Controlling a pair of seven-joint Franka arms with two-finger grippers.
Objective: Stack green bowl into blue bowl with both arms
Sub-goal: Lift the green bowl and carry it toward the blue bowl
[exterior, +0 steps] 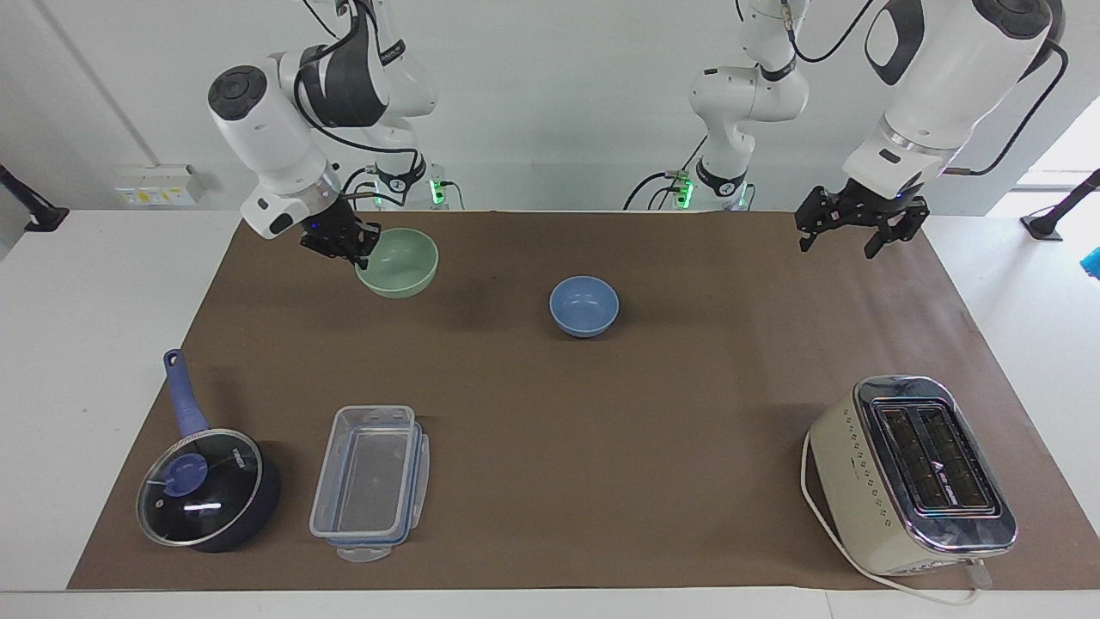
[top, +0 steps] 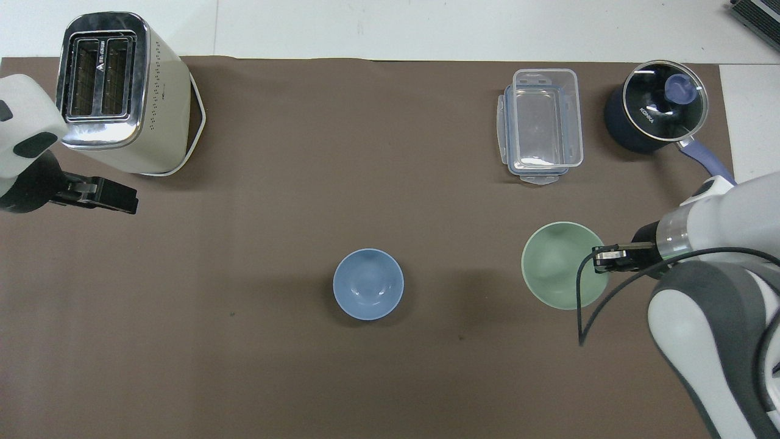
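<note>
The pale green bowl [exterior: 402, 265] [top: 556, 266] hangs a little above the brown mat, with my right gripper [exterior: 354, 249] [top: 604, 256] shut on its rim at the side toward the right arm's end. The light blue bowl [exterior: 584, 306] [top: 368, 284] stands upright and empty on the mat near the middle of the table, apart from the green bowl. My left gripper [exterior: 839, 243] [top: 125, 202] waits open and empty in the air over the mat's edge at the left arm's end.
A cream toaster [exterior: 915, 473] [top: 116, 91] stands at the left arm's end, farther from the robots. A clear lidded container [exterior: 369, 481] [top: 542, 125] and a dark blue saucepan [exterior: 206, 490] [top: 655, 113] with a glass lid stand at the right arm's end.
</note>
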